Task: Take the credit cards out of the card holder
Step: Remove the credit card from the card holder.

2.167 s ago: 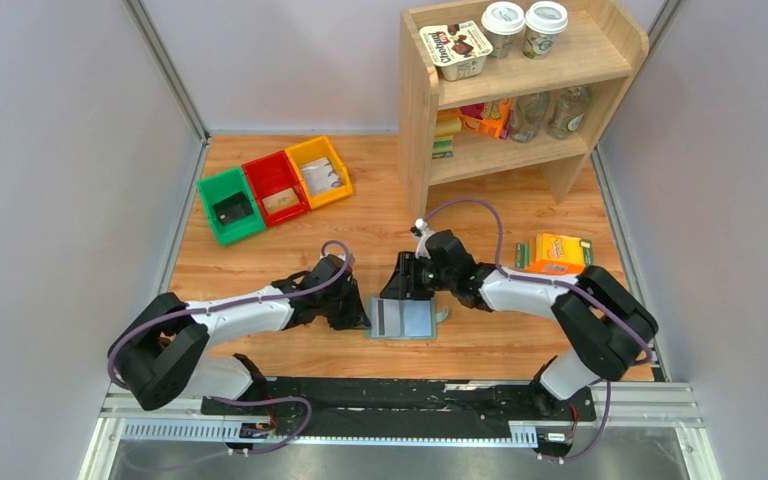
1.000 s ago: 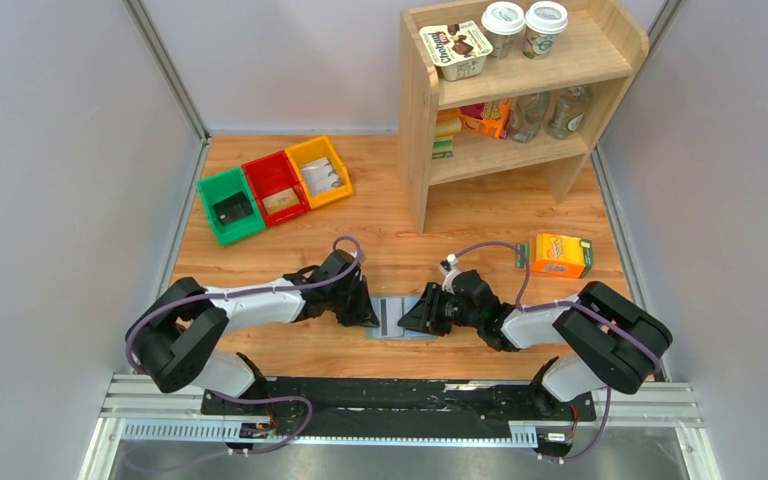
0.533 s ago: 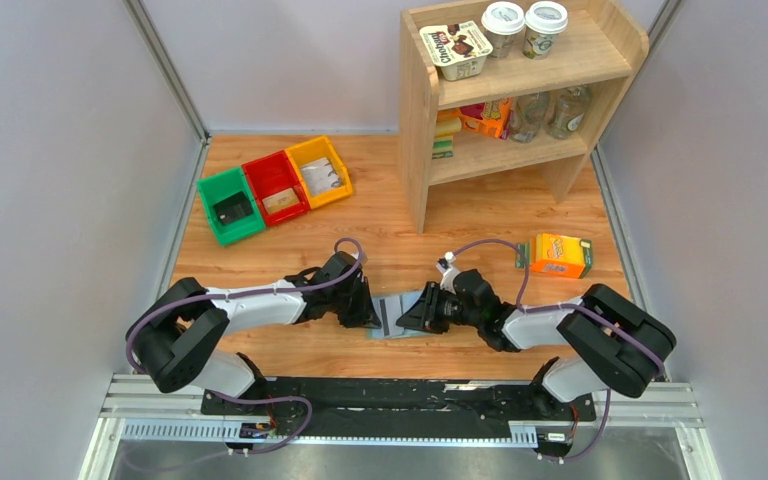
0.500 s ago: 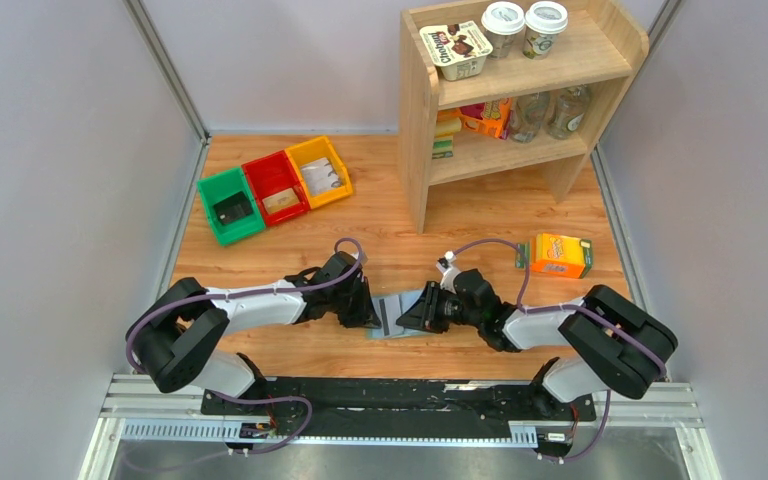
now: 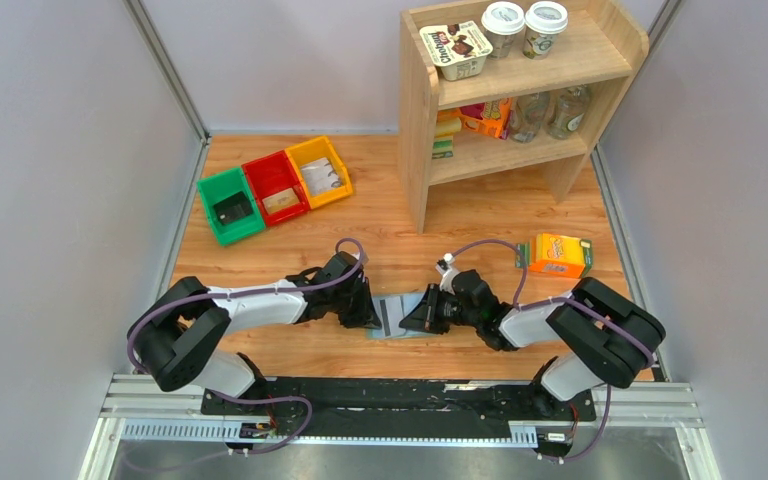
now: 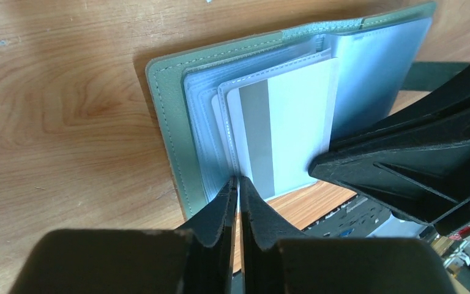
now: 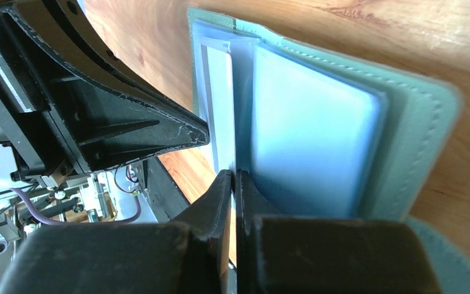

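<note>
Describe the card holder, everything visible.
The card holder lies open on the wooden table between both arms. Grey-green stitched leather-like cover, pale blue clear sleeves inside; a white card with a grey stripe sits in one. The left gripper and right gripper each pinch a thin inner edge.

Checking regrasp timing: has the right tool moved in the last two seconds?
Yes. The right tool has moved away from the shelf, down the view, onto the card holder.
</note>
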`<state>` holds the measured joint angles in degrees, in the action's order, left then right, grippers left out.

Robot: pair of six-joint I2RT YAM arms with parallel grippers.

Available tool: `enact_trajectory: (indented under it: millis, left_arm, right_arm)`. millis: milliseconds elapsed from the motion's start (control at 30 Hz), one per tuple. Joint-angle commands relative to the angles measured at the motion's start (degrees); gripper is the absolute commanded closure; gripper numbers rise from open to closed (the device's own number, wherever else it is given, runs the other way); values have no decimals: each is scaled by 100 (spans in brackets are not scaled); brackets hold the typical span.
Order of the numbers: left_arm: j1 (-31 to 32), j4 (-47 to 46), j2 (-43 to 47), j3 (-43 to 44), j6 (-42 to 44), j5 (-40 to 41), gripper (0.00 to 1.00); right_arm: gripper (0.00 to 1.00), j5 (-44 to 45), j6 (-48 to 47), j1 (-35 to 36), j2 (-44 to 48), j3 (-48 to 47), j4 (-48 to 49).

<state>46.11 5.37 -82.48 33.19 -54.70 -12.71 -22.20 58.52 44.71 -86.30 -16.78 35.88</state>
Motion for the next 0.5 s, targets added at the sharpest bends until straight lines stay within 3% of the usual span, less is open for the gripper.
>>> enact_trajectory:
  millis: [0, 233, 467]
  left_arm:
    - [91, 62, -207, -75, 65, 199, 89]
    - [91, -150, -366, -181, -67, 111, 94]
    - [91, -80, -164, -208, -76, 278, 97]
  right_arm:
    - [98, -233, -183, 38, 87, -124, 474]
    - [100, -241, -473, -172, 544, -89, -221]
    - [100, -662, -219, -471, 62, 34, 120]
